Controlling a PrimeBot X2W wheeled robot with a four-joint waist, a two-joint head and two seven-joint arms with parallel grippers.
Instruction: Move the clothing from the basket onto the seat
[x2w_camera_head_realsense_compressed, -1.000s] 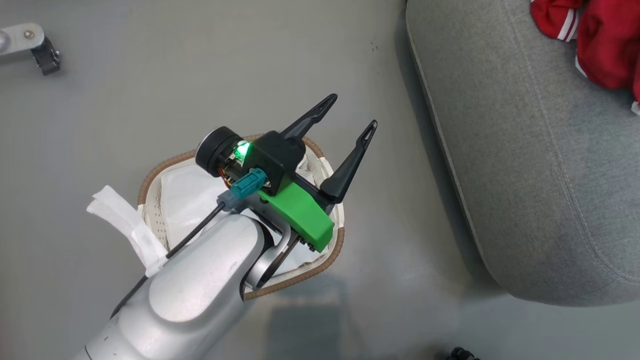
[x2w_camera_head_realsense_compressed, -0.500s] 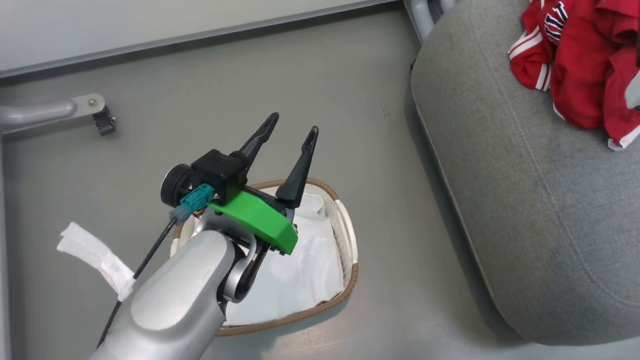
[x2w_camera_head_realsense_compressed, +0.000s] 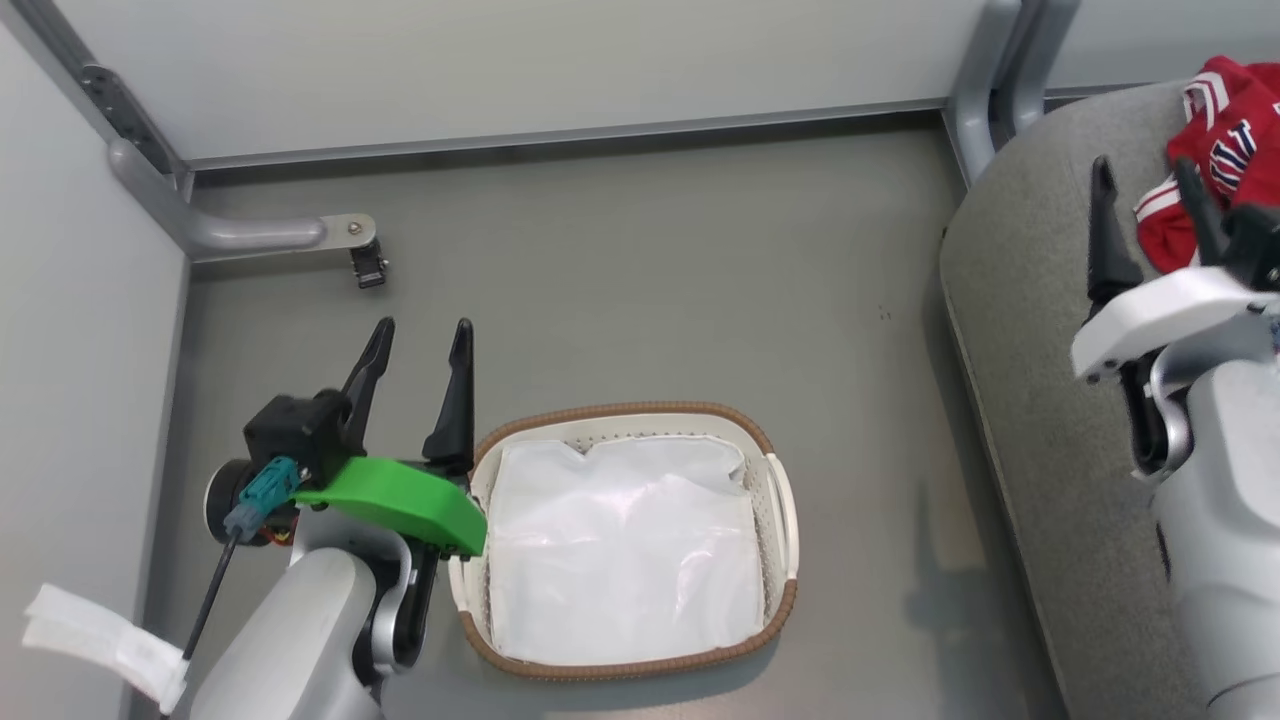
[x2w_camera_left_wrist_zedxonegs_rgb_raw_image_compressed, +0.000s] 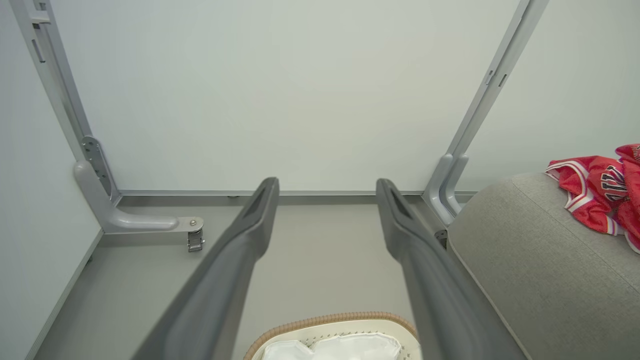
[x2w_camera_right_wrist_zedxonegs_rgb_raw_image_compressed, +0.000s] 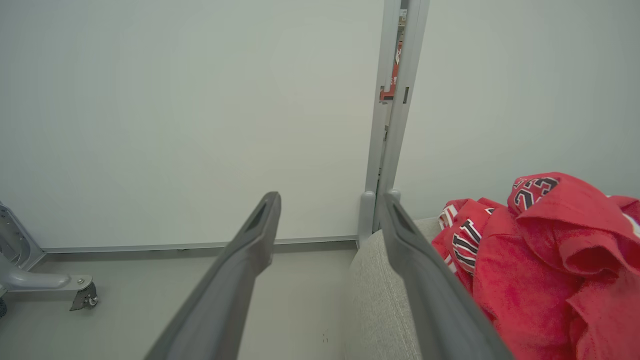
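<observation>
The left claw (x2w_camera_head_realsense_compressed: 422, 328) is released and empty. A second ago it was above the basket (x2w_camera_head_realsense_compressed: 630, 410); now it sits beside the left rim. The right claw (x2w_camera_head_realsense_compressed: 1142, 170), also released, hangs over the seat (x2w_camera_head_realsense_compressed: 1030, 330) near the red clothing (x2w_camera_head_realsense_compressed: 1215, 130) lying there. With just the white liner (x2w_camera_head_realsense_compressed: 620, 550) left in the basket, the task looks done.

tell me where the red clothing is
In the head view the red clothing lies at the upper right on the grey seat, just beyond the right gripper, well apart from the basket.
</observation>
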